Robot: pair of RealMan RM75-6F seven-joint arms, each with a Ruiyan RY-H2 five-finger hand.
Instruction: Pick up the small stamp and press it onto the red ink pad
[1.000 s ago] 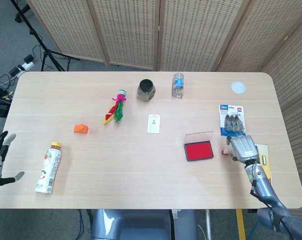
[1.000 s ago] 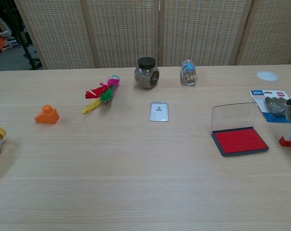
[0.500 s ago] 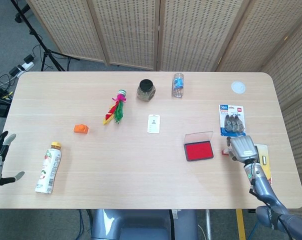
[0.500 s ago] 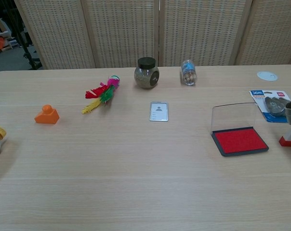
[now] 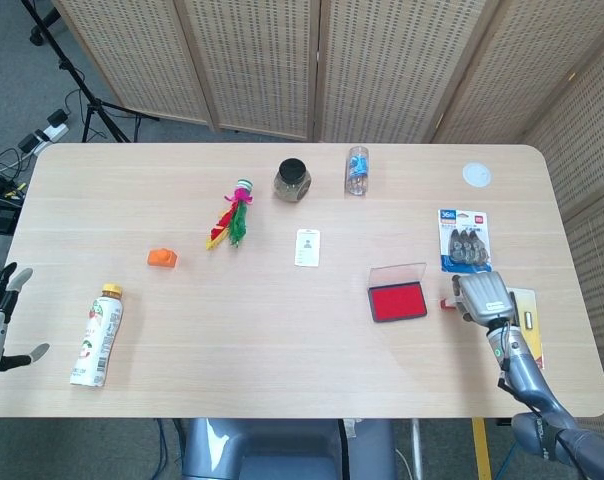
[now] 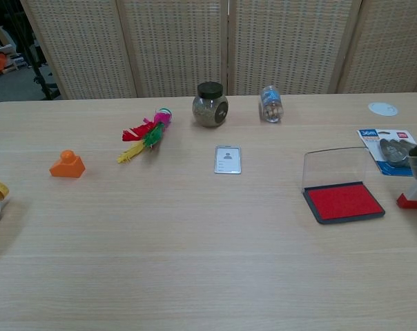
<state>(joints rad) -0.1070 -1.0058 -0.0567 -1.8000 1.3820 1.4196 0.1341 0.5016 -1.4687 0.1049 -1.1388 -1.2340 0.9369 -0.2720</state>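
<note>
right hand point(image 5: 485, 297) pinched the small stamp point(image 6: 411, 199), probably just lifted it, edging toward the red ink pad point(image 6: 344, 201)

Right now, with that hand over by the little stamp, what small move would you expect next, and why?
Probably a short carry toward the robot's left. The right hand appears to grip the stamp, whose red base shows just right of the ink pad. The pad's lid stands open and its red face is bare, so moving the stamp over it comes before pressing down.
</note>
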